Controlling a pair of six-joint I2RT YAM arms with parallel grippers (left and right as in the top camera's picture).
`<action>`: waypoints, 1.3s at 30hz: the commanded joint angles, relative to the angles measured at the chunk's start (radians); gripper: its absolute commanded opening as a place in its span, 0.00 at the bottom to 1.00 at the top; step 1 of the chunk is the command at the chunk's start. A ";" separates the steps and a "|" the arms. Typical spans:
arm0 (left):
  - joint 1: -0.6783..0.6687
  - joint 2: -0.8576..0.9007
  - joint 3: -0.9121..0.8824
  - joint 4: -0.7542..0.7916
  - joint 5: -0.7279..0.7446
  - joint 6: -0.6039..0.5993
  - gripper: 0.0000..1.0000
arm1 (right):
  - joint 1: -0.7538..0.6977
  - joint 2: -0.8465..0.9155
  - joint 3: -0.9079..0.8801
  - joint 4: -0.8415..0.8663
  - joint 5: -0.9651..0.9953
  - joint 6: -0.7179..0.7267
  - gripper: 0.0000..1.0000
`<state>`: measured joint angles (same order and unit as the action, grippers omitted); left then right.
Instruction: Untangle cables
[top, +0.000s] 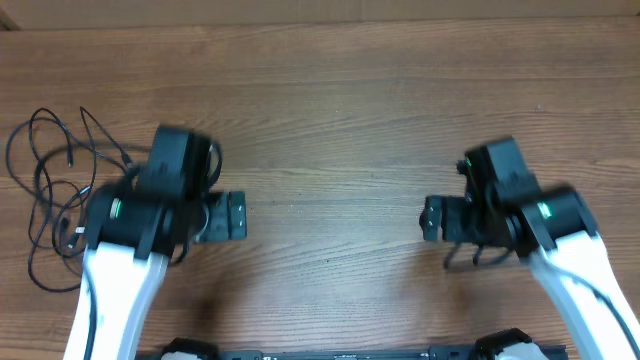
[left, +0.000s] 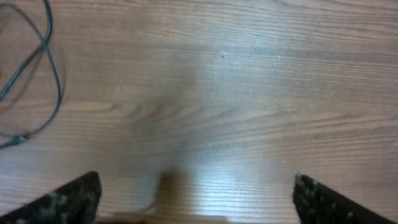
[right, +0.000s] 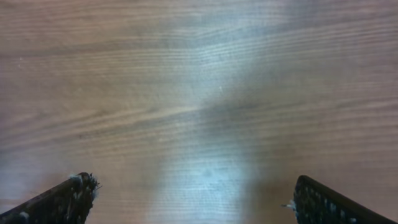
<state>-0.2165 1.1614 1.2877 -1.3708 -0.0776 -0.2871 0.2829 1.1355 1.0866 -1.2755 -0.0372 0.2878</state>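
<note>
Cables (top: 60, 215) sit bunched at far left of table (top: 330, 110), apart from both tools. Thin, light, floppy; prob. snag on each other, so pinch one loose strand nr a plug end. Left gripper (top: 232, 215) & right gripper (top: 432, 218) gape wide, empty.

White arms, black wrists and fingers.
Behind the fingers (left: 68, 202) of the left gripper (top: 238, 217) and right gripper (top: 428, 218) sit boxy black housings (top: 178, 160), each with a small green light (top: 116, 209) further back, where smooth white arm shells (top: 585, 285) begin. Close up, the fingers are matte black, flecked with pale scuffs toward the tips.
</note>
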 joint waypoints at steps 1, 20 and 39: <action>-0.008 -0.218 -0.133 0.085 -0.038 -0.040 1.00 | -0.002 -0.176 -0.084 0.062 0.000 -0.004 1.00; -0.007 -0.581 -0.245 0.168 -0.037 -0.069 1.00 | -0.003 -0.503 -0.144 0.186 -0.016 0.021 1.00; -0.007 -0.581 -0.245 0.148 -0.037 -0.069 1.00 | -0.003 -0.503 -0.144 0.185 0.055 0.021 1.00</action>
<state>-0.2165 0.5835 1.0485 -1.2232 -0.1024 -0.3420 0.2829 0.6338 0.9474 -1.0935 -0.0101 0.3069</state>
